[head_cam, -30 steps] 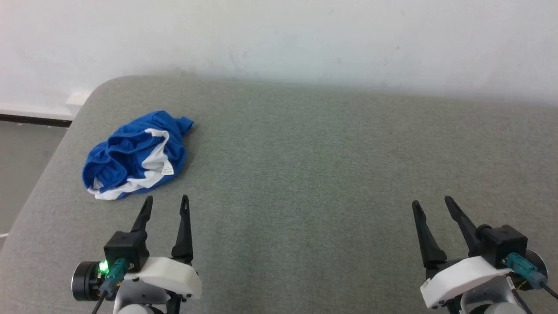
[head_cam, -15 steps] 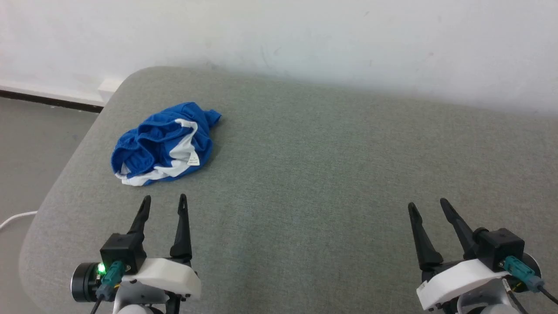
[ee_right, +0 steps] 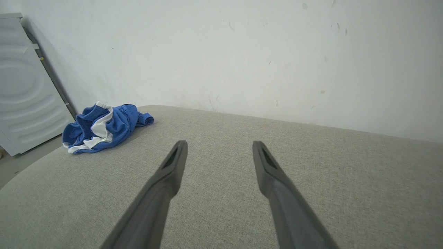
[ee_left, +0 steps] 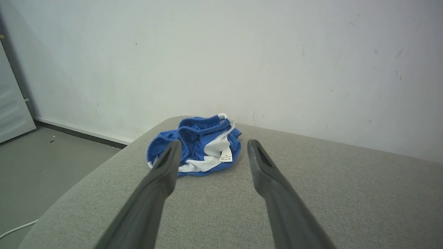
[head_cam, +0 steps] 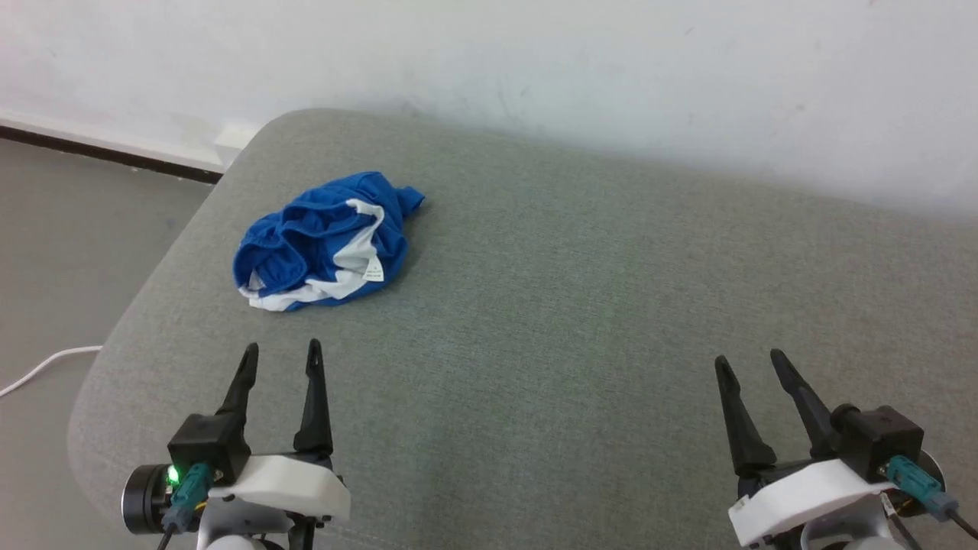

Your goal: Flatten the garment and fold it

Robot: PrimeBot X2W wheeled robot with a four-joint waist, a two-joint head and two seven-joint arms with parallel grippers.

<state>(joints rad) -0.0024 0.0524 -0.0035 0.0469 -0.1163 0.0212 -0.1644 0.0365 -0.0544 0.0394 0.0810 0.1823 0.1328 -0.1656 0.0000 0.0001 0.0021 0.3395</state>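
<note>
Garment (head_cam: 325, 243) lies crumpled, both jaws wide; right wrist view adds white appliance (ee_right: 24, 86).

1. The left gripper (ee_left: 213, 141) has its two long dark fingers spread apart, and they hold nothing.
2. Just beyond the tips, the crumpled bright blue fabric garment (ee_left: 197, 138) with a white stripe lies on the grey woven cushion (ee_left: 311, 180).
3. A white wall (ee_left: 242, 52) stands behind.

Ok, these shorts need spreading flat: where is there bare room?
The grey cushion right of the garment, up to the wall, is all bare. Crowded only at the far left corner, where the garment lies bunched.
</note>
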